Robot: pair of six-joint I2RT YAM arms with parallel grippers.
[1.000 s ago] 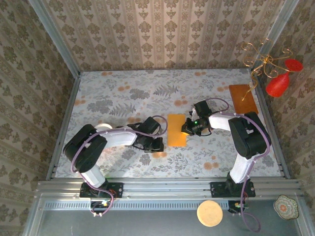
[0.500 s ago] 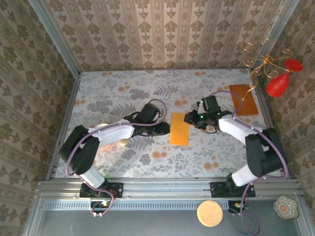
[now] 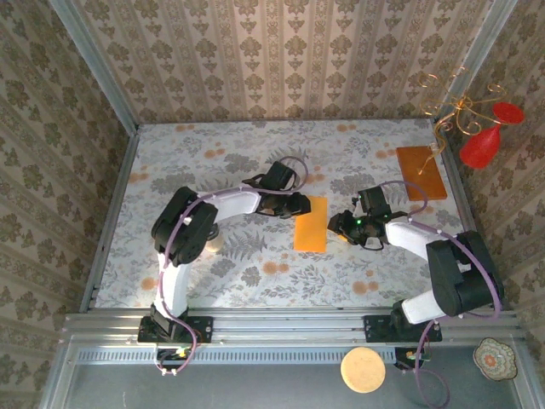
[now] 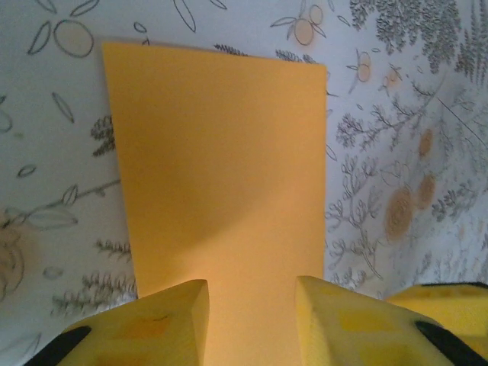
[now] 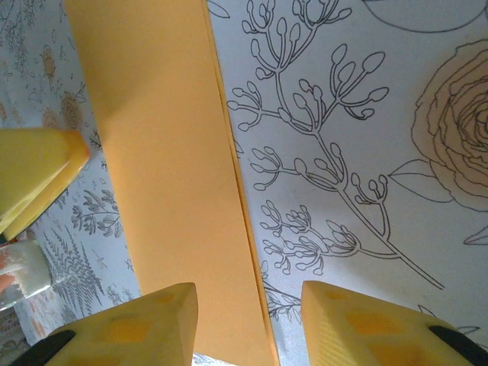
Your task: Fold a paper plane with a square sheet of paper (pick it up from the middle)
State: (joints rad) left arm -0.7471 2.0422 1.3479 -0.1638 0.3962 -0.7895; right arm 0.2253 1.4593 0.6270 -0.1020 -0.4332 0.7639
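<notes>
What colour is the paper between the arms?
Plain bright orange-yellow; the paper shows best in the left wrist view.

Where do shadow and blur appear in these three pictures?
Left wrist view: a soft shadow darkens the folded paper sheet away from the left gripper's fingers, which look out of focus. Right wrist view: a diagonal shadow crosses the sheet's upper part, while the printed tablecloth is sharp. Top external view: even light, sharp.
</notes>
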